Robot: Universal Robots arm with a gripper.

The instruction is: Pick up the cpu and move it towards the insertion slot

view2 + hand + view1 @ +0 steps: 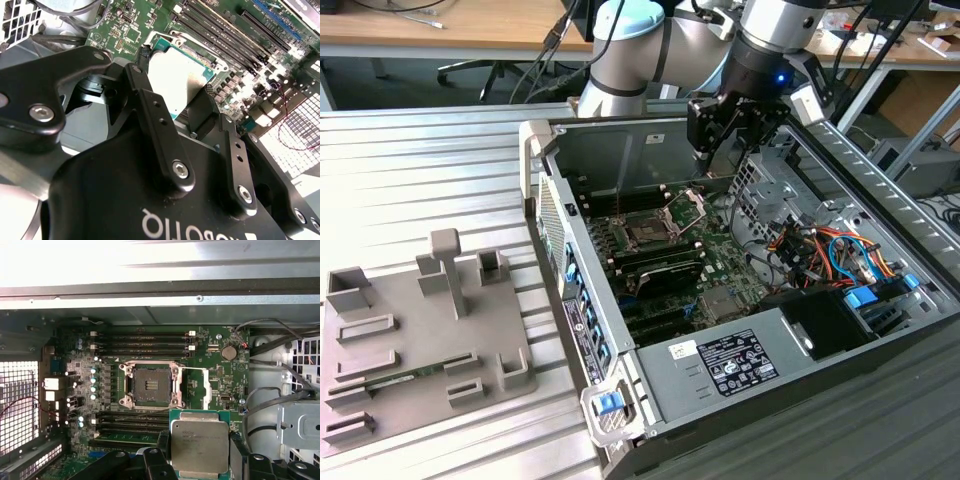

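Gripper (pixel 708 150) hangs over open computer case (pixel 880 190), jaws clamped on cpu (pixel 200 446). Chip held flat between black fingers (pixel 152 464), silvery top facing first wrist camera, green edge showing. In second wrist view, cpu (pixel 175 80) sits pinched between fingers (pixel 155 120), above motherboard (pixel 235 55). Insertion slot (pixel 150 385) lies just beside held chip, not under it; bracket raised, dark socket bare. Grey tray (pixel 420 340) sits well apart, on exterior view's left.

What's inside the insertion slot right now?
The insertion slot lies open, its bracket swung aside: dark contact bed, no chip seated. The cpu sits in the claw, apart from it. Pin condition cannot be judged.
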